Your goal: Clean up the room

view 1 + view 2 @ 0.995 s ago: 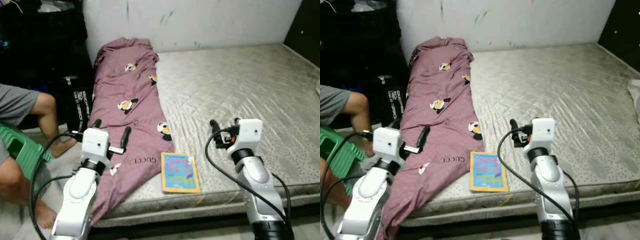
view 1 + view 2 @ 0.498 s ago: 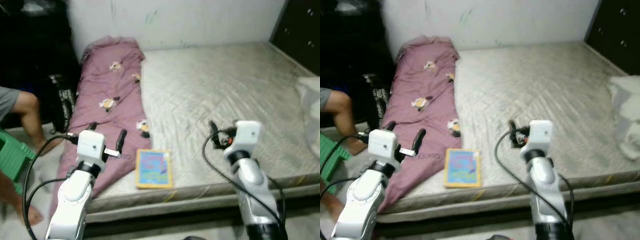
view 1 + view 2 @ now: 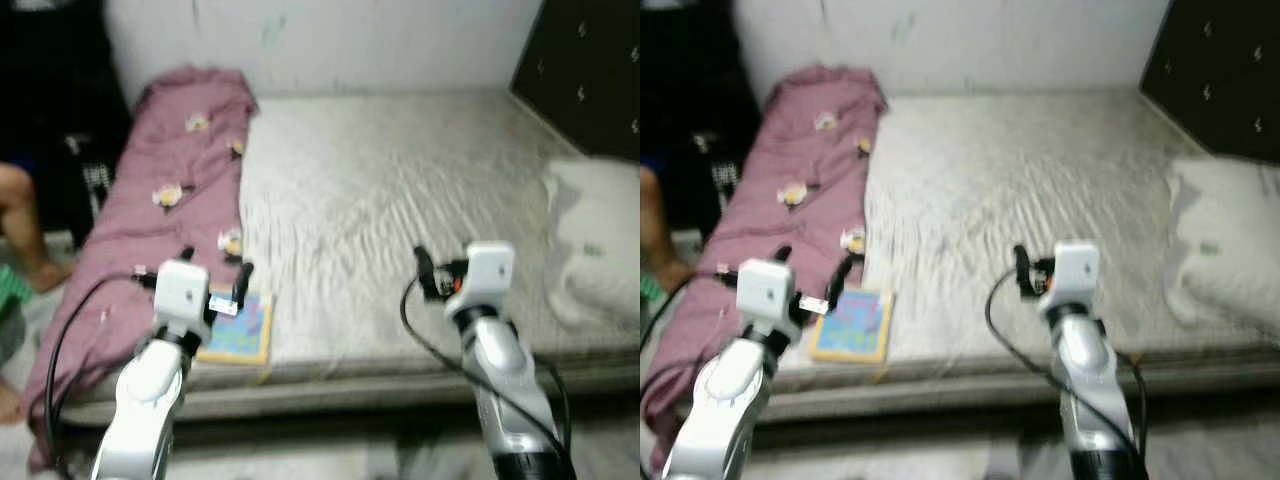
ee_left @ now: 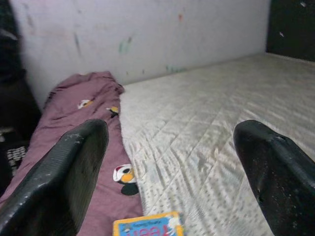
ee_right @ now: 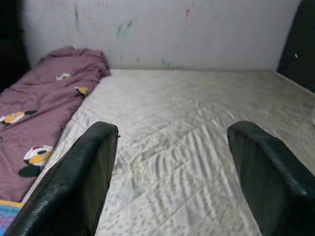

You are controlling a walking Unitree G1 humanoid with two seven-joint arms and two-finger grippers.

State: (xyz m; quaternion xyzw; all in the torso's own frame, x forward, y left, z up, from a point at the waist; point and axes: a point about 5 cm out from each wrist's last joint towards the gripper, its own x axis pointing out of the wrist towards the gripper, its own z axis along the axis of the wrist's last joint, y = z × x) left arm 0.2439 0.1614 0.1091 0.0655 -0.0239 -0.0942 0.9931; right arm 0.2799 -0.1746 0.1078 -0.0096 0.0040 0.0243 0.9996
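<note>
Two pincers hang above the near edge of a bare quilted mattress [image 3: 400, 190], each with its black fingers spread wide apart and nothing between them. The left pincer [image 3: 215, 272] sits at about 8 o'clock in the head view, just above a colourful book [image 3: 238, 326] that lies flat on the mattress near the front edge. The right pincer [image 3: 428, 272] is at about 3 o'clock, over bare mattress, well apart from the book.

A mauve blanket [image 3: 165, 180] with small cartoon prints runs along the mattress's left side from 11 o'clock down to 8 o'clock, bunched at the wall end and spilling over the near corner. The book lies just beside its lower edge. In the left wrist view the book's top edge [image 4: 147, 227] shows at 6 o'clock between the two fingers [image 4: 69, 177], with the blanket [image 4: 74, 123] stretching toward 10 o'clock. In the right wrist view the blanket [image 5: 44, 93] lies at 9 o'clock and a corner of the book [image 5: 6, 214] at 7 o'clock.

A white pillow [image 3: 595, 240] rests at 3 o'clock on the mattress's right side, below a dark headboard [image 3: 585, 75]. A person's leg [image 3: 22, 225] shows at 9 o'clock beside the bed. The head views are blurred.
</note>
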